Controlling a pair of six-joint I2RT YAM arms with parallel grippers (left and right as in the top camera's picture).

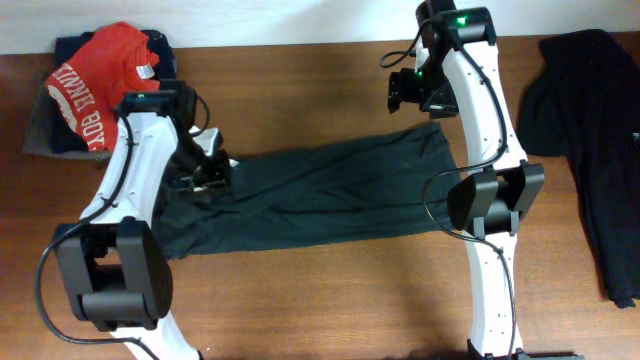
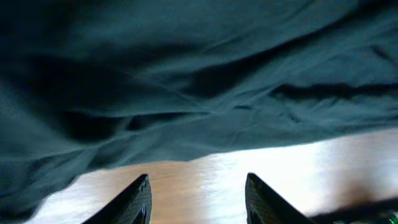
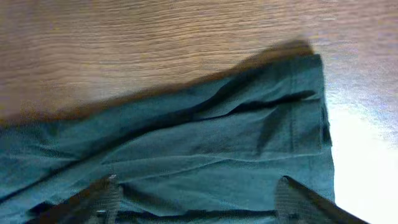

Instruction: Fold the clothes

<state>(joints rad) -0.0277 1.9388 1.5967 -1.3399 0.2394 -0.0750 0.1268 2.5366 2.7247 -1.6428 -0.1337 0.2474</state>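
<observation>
The black T-shirt lies folded into a long band across the middle of the table, plain dark side up; no lettering shows. My left gripper is open over the shirt's left end; in the left wrist view its fingers hang over bare wood just beside the shirt's edge. My right gripper is open above the shirt's far right corner; in the right wrist view its fingers spread wide over the cloth, holding nothing.
A red tee with white lettering sits on a dark pile at the back left. Another black garment lies along the right edge. Bare wooden table shows behind and in front of the shirt.
</observation>
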